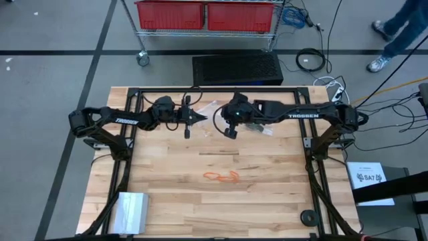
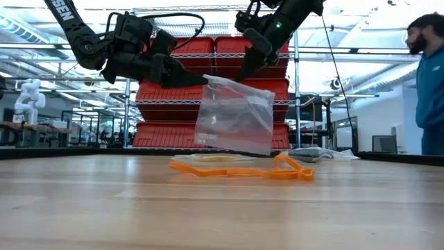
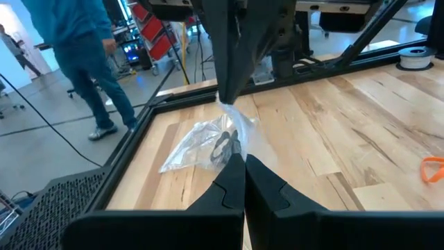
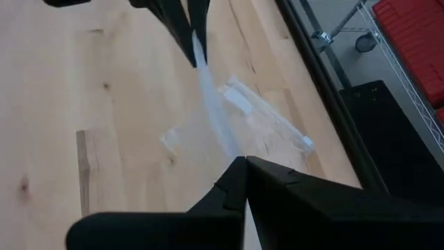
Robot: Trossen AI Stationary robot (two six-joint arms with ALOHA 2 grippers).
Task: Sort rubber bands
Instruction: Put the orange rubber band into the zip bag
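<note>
A clear plastic bag (image 2: 234,114) was held up above the wooden surface (image 1: 221,201) between the two arms, near the far edge. The left gripper (image 2: 201,80) was closed on one top corner of the bag, and the right gripper (image 2: 243,75) was closed on the top edge just beside it, so that the bag hung down clear of the surface. In the left wrist view, dark loops (image 3: 225,144) were seen through the plastic inside another bag lying on the surface. The orange rubber bands (image 1: 221,177) were seen lying loose on the surface near its middle, well apart from both grippers. More clear bags (image 4: 267,118) were seen lying flat on the surface beneath the held one. A person (image 2: 430,83) was seen standing beyond the surface.
</note>
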